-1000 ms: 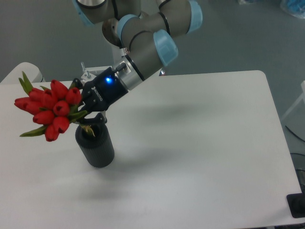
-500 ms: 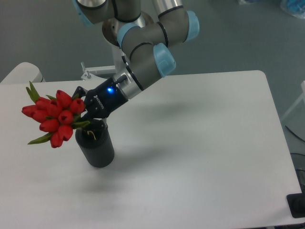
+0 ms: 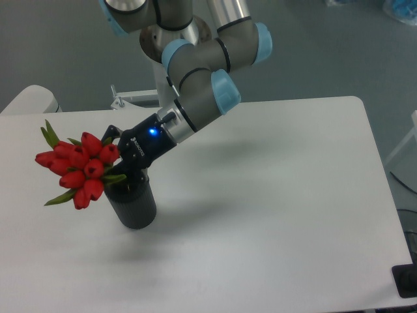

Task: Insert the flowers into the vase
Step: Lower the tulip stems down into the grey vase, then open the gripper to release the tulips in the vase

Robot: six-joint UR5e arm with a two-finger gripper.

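The flowers (image 3: pixel 79 167), a tight bunch of red tulip buds with pointed green leaves, lean out to the left over the vase's rim. The vase (image 3: pixel 133 204), a short dark grey cylinder, stands upright on the white table left of centre. My gripper (image 3: pixel 121 166) sits right above the vase's mouth, shut on the flower stems just behind the buds. The stems' lower ends are hidden behind my fingers and the vase's mouth, so I cannot tell how deep they reach.
The white table (image 3: pixel 273 195) stretches to the right and front. The arm's base (image 3: pixel 171 39) stands behind the table's back edge. A small metal bracket (image 3: pixel 127 99) sits at the back edge, and a dark block (image 3: pixel 405 280) lies at the front right corner.
The gripper with the flowers has moved down and slightly right, bringing the bunch lower toward the vase's mouth. The vase has not moved.
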